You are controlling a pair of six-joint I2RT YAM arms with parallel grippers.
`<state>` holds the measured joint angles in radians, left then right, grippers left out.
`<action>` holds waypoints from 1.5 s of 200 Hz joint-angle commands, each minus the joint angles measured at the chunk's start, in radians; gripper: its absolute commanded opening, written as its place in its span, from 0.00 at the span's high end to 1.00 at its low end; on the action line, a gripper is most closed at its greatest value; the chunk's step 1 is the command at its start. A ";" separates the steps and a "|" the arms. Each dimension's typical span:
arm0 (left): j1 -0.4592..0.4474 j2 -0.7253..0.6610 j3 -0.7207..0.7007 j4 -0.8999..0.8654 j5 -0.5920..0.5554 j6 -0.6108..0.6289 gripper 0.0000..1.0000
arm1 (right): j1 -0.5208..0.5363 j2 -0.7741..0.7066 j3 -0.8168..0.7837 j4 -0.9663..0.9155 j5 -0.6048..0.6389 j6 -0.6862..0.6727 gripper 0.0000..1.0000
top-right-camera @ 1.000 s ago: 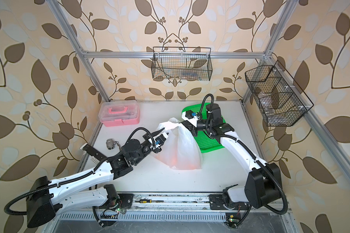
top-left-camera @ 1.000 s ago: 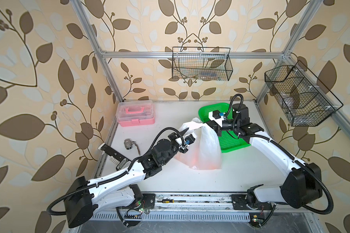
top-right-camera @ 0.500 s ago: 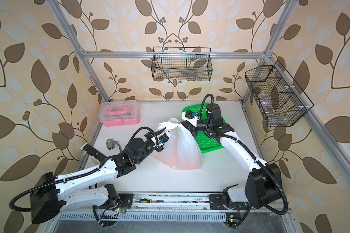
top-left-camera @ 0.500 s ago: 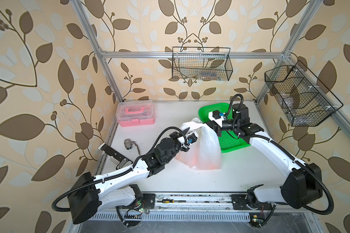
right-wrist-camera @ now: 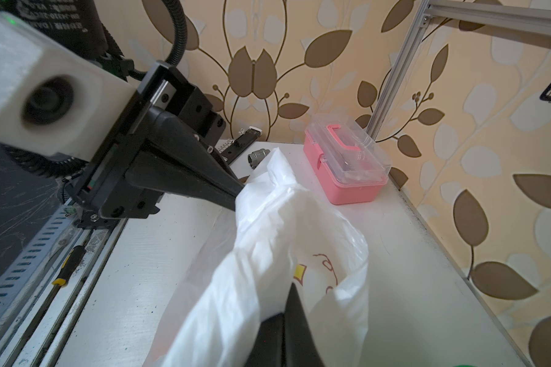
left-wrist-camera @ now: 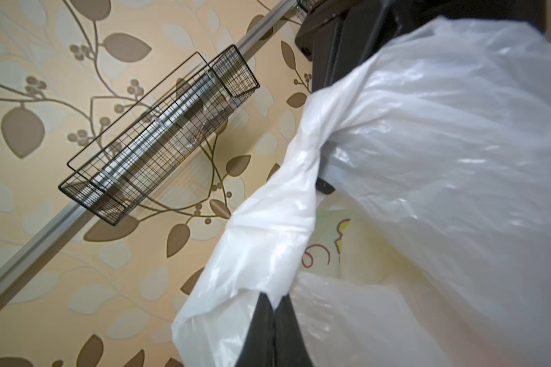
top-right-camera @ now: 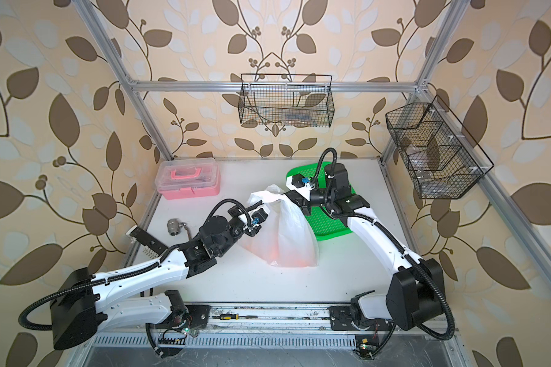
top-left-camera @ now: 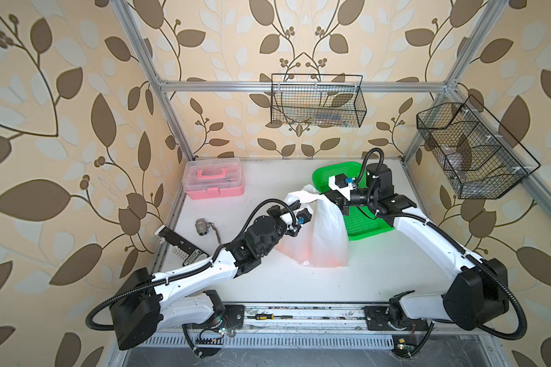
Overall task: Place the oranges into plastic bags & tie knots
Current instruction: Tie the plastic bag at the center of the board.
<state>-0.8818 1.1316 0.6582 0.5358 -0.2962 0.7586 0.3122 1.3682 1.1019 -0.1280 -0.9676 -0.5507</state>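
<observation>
Plastic bag [top-left-camera: 318,235] stands in the middle of the white table [top-left-camera: 379,279], just beside the green basket [top-left-camera: 360,222]. Right gripper [right-wrist-camera: 283,308] is pressed together on the gathered film at the top of the bag. Left gripper [left-wrist-camera: 275,300] pinches a twisted handle strip. Oranges [top-left-camera: 309,254] show only as an orange glow low inside the bag.

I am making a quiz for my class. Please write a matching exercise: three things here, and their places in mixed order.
1. translucent white plastic bag
2. pink plastic box with clear lid
3. green mesh plastic tray

A. back left of the table
B. back right of the table
C. pinched by left end effector and right end effector

Pairs: 1-C, 2-A, 3-B
</observation>
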 commanded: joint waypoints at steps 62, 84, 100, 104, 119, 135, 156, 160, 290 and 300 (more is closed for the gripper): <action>0.023 -0.156 -0.009 -0.048 -0.090 -0.066 1.00 | -0.083 -0.090 -0.028 -0.004 0.055 0.059 1.00; 0.026 -0.197 -0.041 -0.058 -0.115 -0.095 1.00 | -0.102 -0.116 -0.049 0.008 0.077 0.080 1.00; 0.028 -0.220 -0.057 -0.064 -0.127 -0.108 1.00 | -0.110 -0.133 -0.069 0.027 0.107 0.101 1.00; 0.027 -0.224 -0.058 -0.069 -0.130 -0.110 1.00 | -0.112 -0.137 -0.072 0.030 0.118 0.108 1.00; 0.029 -0.238 -0.063 -0.079 -0.145 -0.114 1.00 | -0.117 -0.147 -0.076 0.032 0.191 0.143 1.00; 0.030 -0.249 -0.067 -0.091 -0.171 -0.124 1.00 | -0.123 -0.155 -0.080 0.027 0.282 0.187 1.00; 0.038 -0.257 -0.078 -0.118 -0.205 -0.166 1.00 | -0.123 -0.171 -0.095 0.009 0.424 0.244 1.00; 0.040 -0.256 -0.077 -0.123 -0.214 -0.177 1.00 | -0.122 -0.175 -0.101 0.004 0.450 0.256 1.00; 0.230 -0.306 -0.179 -0.299 -0.116 -0.555 1.00 | -0.139 -0.333 -0.324 0.075 0.526 0.445 0.86; 0.231 -0.295 -0.170 -0.290 -0.082 -0.553 1.00 | -0.105 -0.327 -0.307 0.059 0.481 0.361 0.71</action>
<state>-0.6533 0.8257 0.4686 0.2119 -0.4969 0.2466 0.1673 1.0489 0.7807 -0.1303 -0.2329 -0.0700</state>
